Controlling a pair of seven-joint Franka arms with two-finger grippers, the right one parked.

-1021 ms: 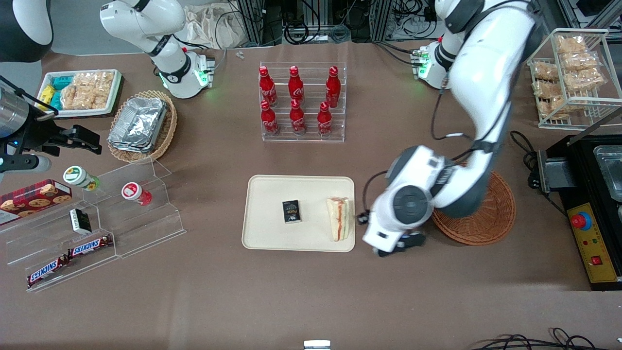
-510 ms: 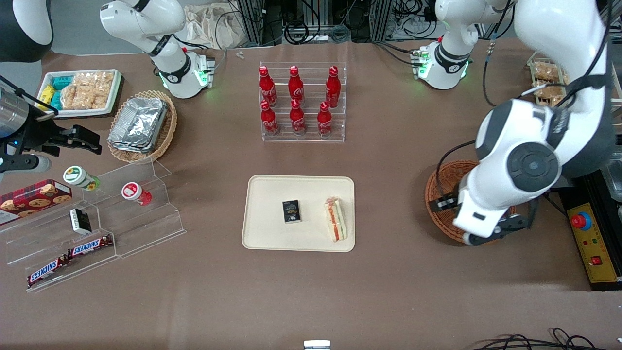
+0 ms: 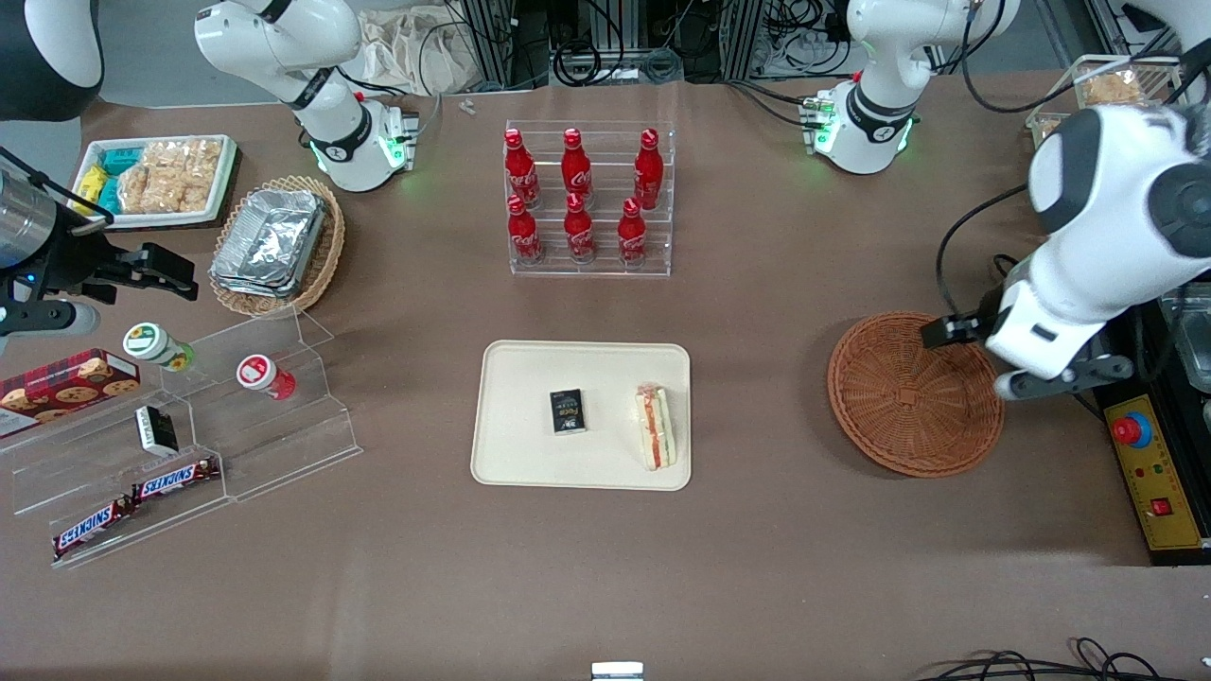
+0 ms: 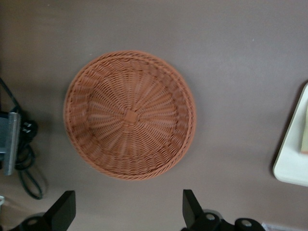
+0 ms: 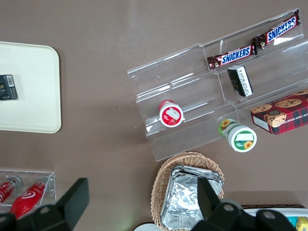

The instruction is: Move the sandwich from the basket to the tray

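My gripper hung above the worktop at the working arm's end, just off the rim of the basket, fingers spread wide and holding nothing. From my wrist I looked straight down into the basket and saw only woven wicker. The sandwich lay on the tray, close to the tray edge that faces the basket, filling strip upward, fully inside the low rim. A small dark packet lay beside it nearer the tray's middle, apart from it.

By my reckoning the placing was done and the step in hand was the retreat. To do that well, I judged I should stay high, so that neither finger could catch the basket's rim, and stay clear of the black box with the red button at the worktop's edge and the cables beside it. I saw no reason to close my fingers or go back down; the sandwich sat flat enough and I would only risk nudging it across the tray. The bottle rack toward the worktop's far edge was well apart from me and needed no care.
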